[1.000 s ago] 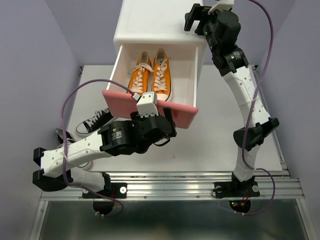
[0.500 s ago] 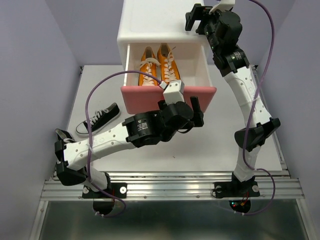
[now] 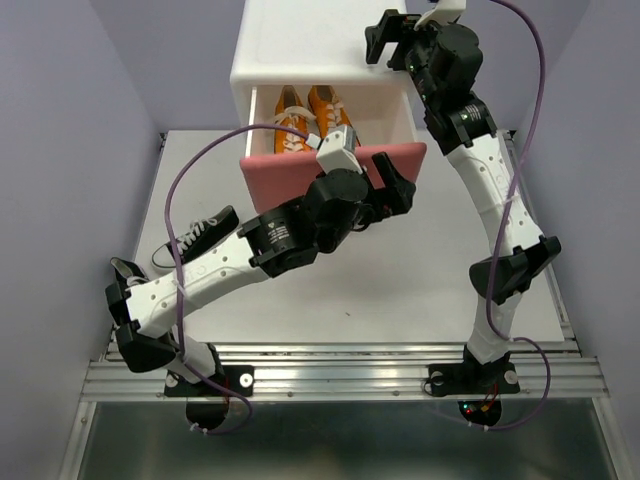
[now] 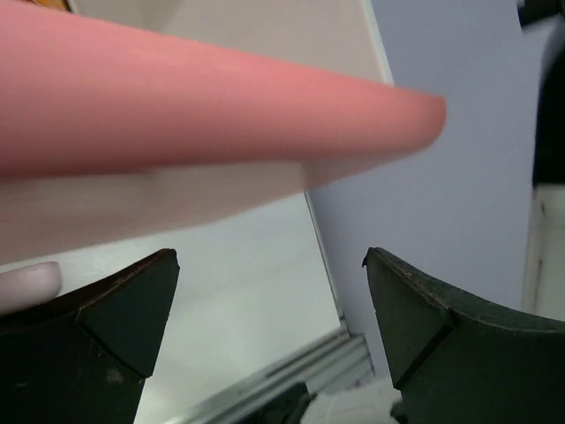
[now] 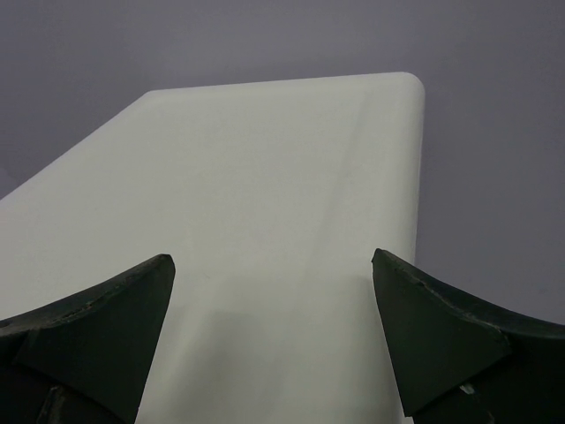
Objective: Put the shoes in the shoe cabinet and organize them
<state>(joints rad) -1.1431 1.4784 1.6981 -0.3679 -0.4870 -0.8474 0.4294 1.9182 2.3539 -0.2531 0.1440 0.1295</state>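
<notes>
The white shoe cabinet stands at the back of the table. Its upper drawer, with a pink front, is partly out and holds the orange pair of shoes. My left gripper is open against the right part of that front; in the left wrist view the pink front fills the top, just above the open gripper. One black shoe lies on the table at the left. A second black shoe is mostly hidden behind my left arm. My right gripper stands open over the cabinet top, holding nothing.
The table's right edge and a metal rail show below the left fingers. The purple wall closes in behind and on both sides of the cabinet. The right arm's elbow hangs over the table's right side.
My left arm has stretched away from me and the drawer has slid well into the cabinet, showing less of the orange shoes. The right arm has hardly moved.
</notes>
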